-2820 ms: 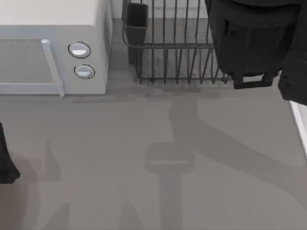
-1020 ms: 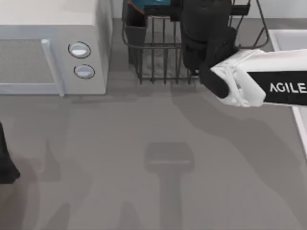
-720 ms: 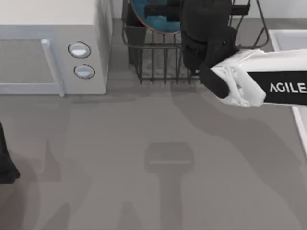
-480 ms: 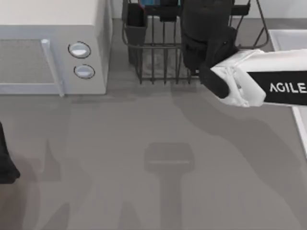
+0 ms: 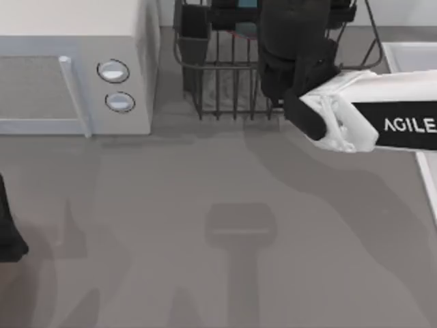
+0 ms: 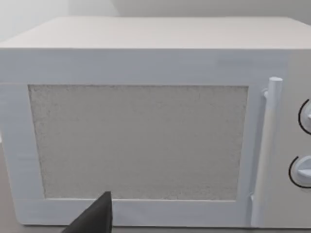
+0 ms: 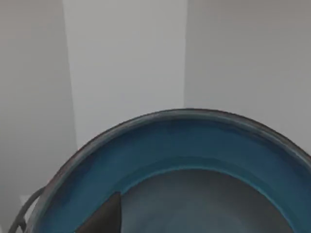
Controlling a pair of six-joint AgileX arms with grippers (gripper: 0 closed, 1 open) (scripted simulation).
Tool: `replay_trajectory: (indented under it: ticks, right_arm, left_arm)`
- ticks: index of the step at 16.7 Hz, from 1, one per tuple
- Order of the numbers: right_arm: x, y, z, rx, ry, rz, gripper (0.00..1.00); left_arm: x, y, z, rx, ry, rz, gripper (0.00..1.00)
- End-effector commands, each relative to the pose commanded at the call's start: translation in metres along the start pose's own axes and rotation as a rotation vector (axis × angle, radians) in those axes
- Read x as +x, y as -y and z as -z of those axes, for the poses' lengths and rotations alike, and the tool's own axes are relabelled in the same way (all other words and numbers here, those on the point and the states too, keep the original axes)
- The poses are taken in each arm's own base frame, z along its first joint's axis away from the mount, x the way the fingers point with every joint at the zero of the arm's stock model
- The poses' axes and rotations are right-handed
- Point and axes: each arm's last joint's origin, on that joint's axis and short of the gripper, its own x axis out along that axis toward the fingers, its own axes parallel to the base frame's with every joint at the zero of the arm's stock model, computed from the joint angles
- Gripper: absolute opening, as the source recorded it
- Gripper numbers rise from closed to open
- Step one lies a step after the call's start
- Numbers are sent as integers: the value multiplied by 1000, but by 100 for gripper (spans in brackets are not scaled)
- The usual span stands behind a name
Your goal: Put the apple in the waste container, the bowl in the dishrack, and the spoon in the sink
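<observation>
Right arm reaches from the table's right side over the dishrack (image 5: 225, 82) at the far edge; its end effector (image 5: 290, 41) hangs above the rack, can't tell whether clenched or released. Bowl (image 7: 194, 170) sits close below it in the right wrist view, blue-teal inside up; a teal sliver shows in the rack at the top view's upper edge. Left end effector (image 5: 8, 236) parked at the left edge, facing the microwave (image 6: 146, 131), state unclear. Sink (image 5: 410, 55) rim at right.

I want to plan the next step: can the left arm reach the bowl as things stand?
Probably not. The left arm sits at the table's left edge, facing the microwave, which stands between it and the dishrack. The right arm is already over the rack at the bowl.
</observation>
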Motion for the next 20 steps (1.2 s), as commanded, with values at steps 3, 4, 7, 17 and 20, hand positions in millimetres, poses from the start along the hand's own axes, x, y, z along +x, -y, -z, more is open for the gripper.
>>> replay_trajectory:
  ticks: [3,4,7,17,20]
  right_arm:
    - [-1,-1,0,0,0,-2,100]
    - [-1,-1,0,0,0,-2,100]
    - [-5,17,-6,-5,-12,-22,100]
    - [-141,187,-46,0,-54,-128,100]
    - [-202,226,-32,12,-15,-124,100]
  left_arm:
    - [0,0,0,0,0,0,100]
    - [0,0,0,0,0,0,100]
    - [0,0,0,0,0,0,100]
    - [0,0,0,0,0,0,100]
    - [0,0,0,0,0,0,100]
